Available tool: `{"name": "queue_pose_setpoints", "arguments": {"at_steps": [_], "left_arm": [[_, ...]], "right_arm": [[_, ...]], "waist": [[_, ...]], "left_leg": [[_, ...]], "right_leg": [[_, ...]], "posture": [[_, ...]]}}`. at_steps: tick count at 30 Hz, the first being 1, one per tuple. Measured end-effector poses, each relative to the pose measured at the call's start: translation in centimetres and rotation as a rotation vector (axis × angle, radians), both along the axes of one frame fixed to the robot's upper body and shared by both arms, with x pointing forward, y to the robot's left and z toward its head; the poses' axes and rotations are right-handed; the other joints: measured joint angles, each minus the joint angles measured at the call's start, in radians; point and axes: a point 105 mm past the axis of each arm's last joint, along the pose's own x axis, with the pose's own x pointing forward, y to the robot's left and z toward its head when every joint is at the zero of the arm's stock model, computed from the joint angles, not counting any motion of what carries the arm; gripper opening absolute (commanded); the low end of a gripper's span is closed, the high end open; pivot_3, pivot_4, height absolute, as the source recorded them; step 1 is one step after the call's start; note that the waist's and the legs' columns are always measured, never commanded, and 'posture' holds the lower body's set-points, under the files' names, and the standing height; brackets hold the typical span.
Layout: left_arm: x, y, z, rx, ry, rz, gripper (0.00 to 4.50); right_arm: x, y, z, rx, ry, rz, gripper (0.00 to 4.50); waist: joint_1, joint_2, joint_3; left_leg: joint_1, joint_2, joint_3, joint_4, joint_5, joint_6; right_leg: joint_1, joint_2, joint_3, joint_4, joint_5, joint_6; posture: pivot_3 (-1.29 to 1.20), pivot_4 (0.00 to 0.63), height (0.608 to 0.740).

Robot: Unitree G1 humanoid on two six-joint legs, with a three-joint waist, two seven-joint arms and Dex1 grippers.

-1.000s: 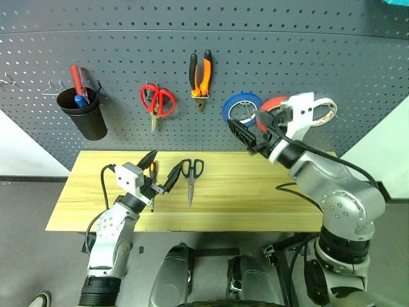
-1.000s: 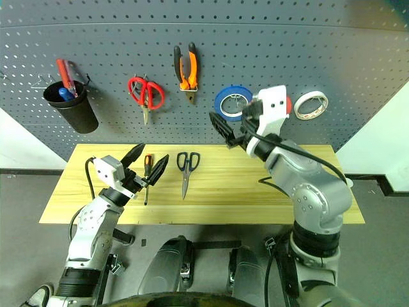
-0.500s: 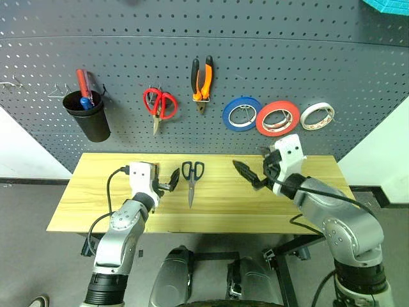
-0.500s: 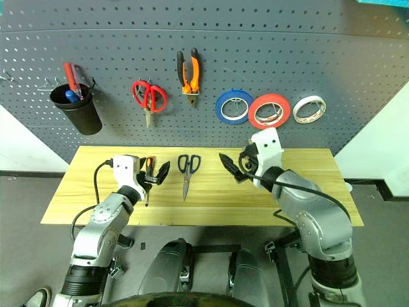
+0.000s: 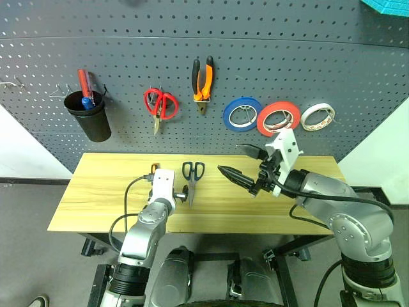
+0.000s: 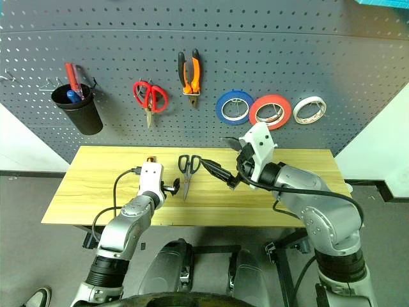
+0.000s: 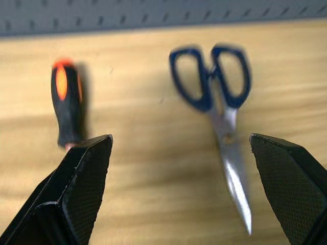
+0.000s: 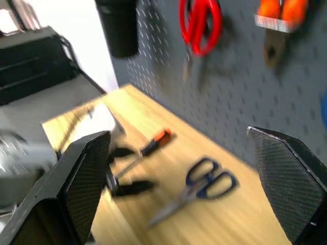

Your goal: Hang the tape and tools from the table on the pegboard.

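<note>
**Two tools left on the desk, left gripper lining up**

Starting at the left of the pegboard [image 5: 268, 70], we see a black cup [image 5: 89, 118] holding a red-handled item, then red-handled scissors [image 5: 160, 104], the pliers [image 5: 202, 80] on their hook, a blue roll [image 5: 242, 114], the tape [image 5: 278, 118] and a white-cored roll [image 5: 317, 116]. So the tape and pliers look done.

On the desk [image 5: 89, 198] lie the screwdriver [image 7: 66, 102] and, just beside it, the dark-handled scissors [image 7: 219, 107], blades pointing toward us. Our left gripper [image 7: 179, 189] hangs low over the gap between them, fingers spread wide and empty.

Further right, our right gripper [image 5: 246, 166] is raised above the desk, also spread wide, holding nothing.

We judge the step in hand to be picking up one of the two remaining tools. Next, the left gripper needs to shift sideways onto one handle, settle and close, then lift toward a free hook.
</note>
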Motion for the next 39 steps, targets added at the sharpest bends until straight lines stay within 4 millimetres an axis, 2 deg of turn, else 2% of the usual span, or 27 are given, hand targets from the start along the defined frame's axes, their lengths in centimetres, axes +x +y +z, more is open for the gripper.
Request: {"name": "queue_pose_setpoints", "arguments": {"at_steps": [7,14,23,28,35,39], "left_arm": [[1.9,-0.6,-0.6,0.038,0.04,0.04,4.5],[2.3,-1.8,-1.6,0.046,0.149,-0.007,4.5],[3.1,-3.0,-0.3,0.042,0.073,-0.162,4.5],[4.1,-3.2,0.6,0.021,0.054,-0.147,4.5],[3.3,-3.3,-2.2,-0.004,0.19,-0.093,4.5],[3.3,-3.4,-2.8,0.0,0.226,-0.089,4.5]], "right_arm": [[0.1,0.2,0.5,0.004,-0.011,-0.009,4.46],[0.2,0.2,0.6,0.0,-0.011,-0.026,4.46],[0.1,0.3,0.1,-0.002,0.002,-0.03,4.46],[0.0,0.6,0.1,0.001,0.001,-0.022,4.46],[0.1,0.5,0.1,0.002,-0.001,-0.031,4.46],[0.1,0.5,0.1,0.002,0.0,-0.035,4.46]], "waist": [[0.005,0.0,0.0],[0.003,0.0,0.0],[0.004,0.0,0.0],[0.004,0.0,0.0],[0.004,-0.001,0.0],[0.004,-0.001,0.0]], "left_leg": [[0.0,-0.001,-0.001,0.0,0.0,0.001],[0.0,-0.001,-0.001,0.0,-0.001,0.001],[0.0,-0.001,-0.002,0.0,-0.001,0.001],[0.0,-0.002,-0.002,0.001,-0.001,0.001],[0.0,-0.002,-0.002,0.001,-0.001,0.002],[0.0,-0.002,-0.003,0.001,-0.001,0.002]], "right_leg": [[0.001,-0.002,-0.001,0.0,0.0,0.0],[0.001,-0.002,-0.001,0.0,0.001,-0.002],[0.002,-0.003,-0.001,0.0,0.001,-0.002],[0.002,-0.003,-0.001,0.0,0.001,-0.002],[0.002,-0.003,-0.001,0.0,0.001,-0.001],[0.002,-0.003,-0.002,0.0,0.001,-0.001]], "posture": [[0.27,0.1,0.657],[0.27,0.099,0.657],[0.28,0.095,0.657],[0.27,0.097,0.657],[0.27,0.099,0.657],[0.27,0.098,0.657]]}}
